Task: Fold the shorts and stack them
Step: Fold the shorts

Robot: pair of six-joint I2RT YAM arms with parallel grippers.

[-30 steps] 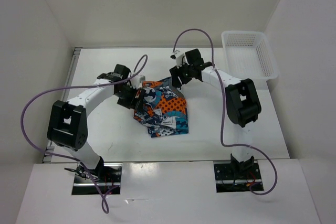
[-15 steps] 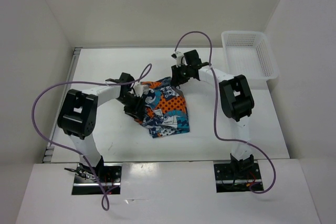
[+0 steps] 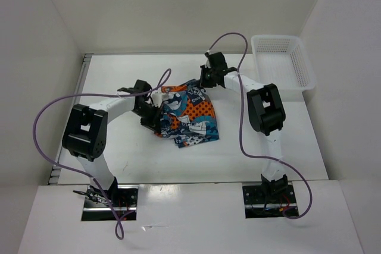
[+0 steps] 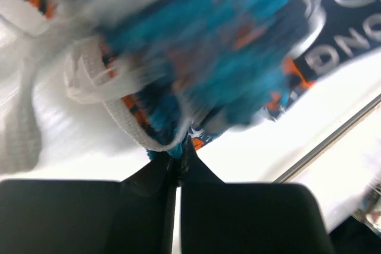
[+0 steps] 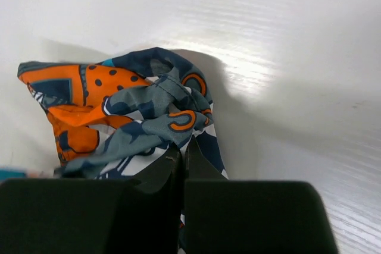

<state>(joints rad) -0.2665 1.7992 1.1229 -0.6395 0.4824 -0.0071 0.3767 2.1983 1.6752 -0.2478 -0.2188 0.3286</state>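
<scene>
Though open before, left pincer [image 4: 178, 154] and right pincer [image 5: 183, 150] grip the shorts [image 3: 191, 118].

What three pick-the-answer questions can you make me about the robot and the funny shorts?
1. Where are the shorts? A in the basket; B on the table; C on the floor.
2. What colour is the basket? A white; B red; C green.
3. The right gripper is: A wide open; B shut on the shorts; C out of sight.

Answers: 1 B, they lie on the white tabletop. 2 A, its mesh is white. 3 B, its fingers pinch the cloth.
</scene>
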